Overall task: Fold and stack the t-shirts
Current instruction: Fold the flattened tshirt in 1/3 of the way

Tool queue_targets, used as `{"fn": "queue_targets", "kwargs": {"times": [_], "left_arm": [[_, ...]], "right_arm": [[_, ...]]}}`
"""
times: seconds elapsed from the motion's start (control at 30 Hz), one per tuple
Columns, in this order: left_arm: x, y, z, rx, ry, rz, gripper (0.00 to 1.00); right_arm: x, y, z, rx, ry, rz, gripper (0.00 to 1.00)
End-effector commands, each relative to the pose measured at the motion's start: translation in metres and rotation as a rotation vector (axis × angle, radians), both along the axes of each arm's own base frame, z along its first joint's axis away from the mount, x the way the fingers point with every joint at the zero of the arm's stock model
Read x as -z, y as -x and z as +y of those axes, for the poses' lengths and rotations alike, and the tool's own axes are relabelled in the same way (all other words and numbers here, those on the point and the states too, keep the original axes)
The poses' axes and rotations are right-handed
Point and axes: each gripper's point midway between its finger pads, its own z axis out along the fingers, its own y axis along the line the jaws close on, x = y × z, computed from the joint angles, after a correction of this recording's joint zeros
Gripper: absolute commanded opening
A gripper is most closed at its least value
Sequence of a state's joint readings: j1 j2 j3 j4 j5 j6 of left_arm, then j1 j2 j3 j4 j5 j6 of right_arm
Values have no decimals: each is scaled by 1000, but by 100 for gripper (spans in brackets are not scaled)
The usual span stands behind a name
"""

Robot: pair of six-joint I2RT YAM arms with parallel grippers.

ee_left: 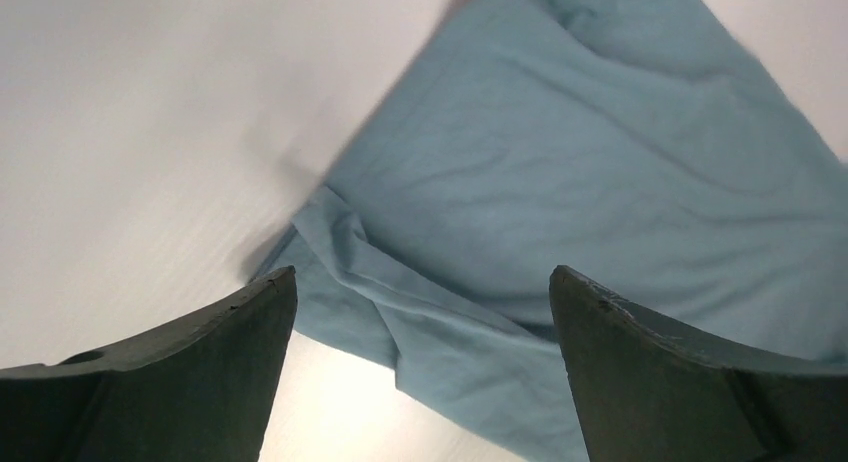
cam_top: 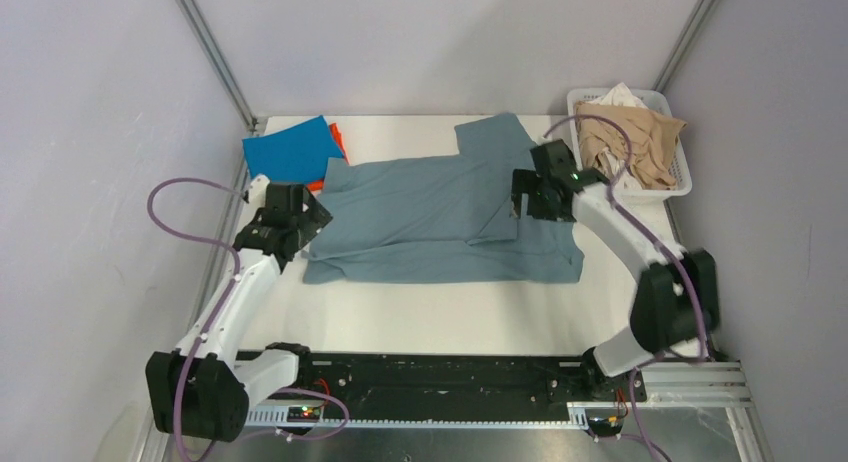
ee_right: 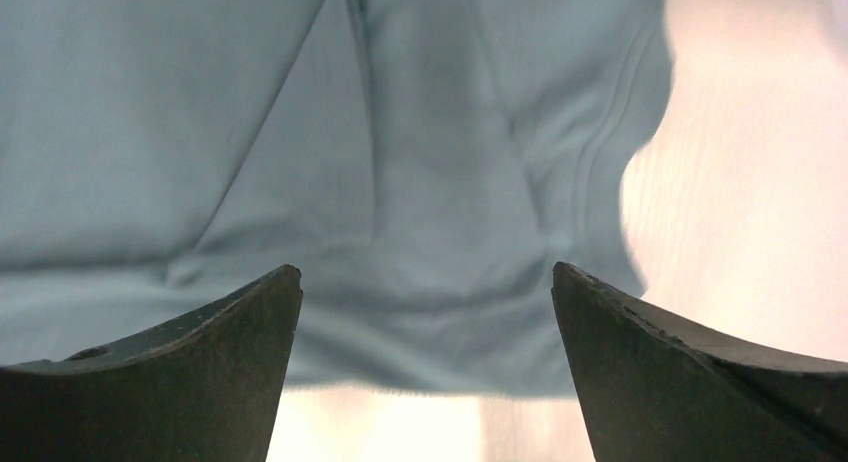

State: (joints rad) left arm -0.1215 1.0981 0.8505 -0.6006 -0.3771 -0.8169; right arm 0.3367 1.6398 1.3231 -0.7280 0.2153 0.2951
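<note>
Grey-blue t-shirt [cam_top: 430, 217] lies spread across the bench [cam_top: 420, 317]. Both hands gape wide and empty: left hand [cam_top: 303, 220] at its 9 o'clock edge, right hand [cam_top: 528, 197] at 3 o'clock. Best pinch both layers (hem included) evenly before folding.

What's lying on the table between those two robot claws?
The large grey-blue t-shirt, spread out and partly folded, fills the whole stretch between the left gripper and the right gripper. The top external view shows it best.
</note>
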Motion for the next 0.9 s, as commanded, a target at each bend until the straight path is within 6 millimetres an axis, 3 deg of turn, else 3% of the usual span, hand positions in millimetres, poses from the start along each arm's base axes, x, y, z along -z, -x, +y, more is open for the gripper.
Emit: {"fn": "queue_targets", "kwargs": {"times": [0.0,0.07,0.2,0.5,0.7,0.8,0.87], "left_arm": [[22,11,-35,218,77,59,100],[36,14,-46,267,101,86,100],[63,17,-53,294,126,138,100],[90,6,-39,244,59,204,100],[103,6,-27,204,40,247,100],[108,7,-24,195,35,257,100],[111,9,-21,183,26,269,100]], "right_arm": [[-23,24,56,-78,-410,-120,99],[-10,39,72,-118,-498,-73,99],[18,42,85,-121,-514,-10,99],[52,5,105,-118,-562,6,99],[62,-48,120,-84,-533,-55,99],[40,-89,132,-65,-572,-179,99],[14,-119,145,-86,-605,-303,99]]}}
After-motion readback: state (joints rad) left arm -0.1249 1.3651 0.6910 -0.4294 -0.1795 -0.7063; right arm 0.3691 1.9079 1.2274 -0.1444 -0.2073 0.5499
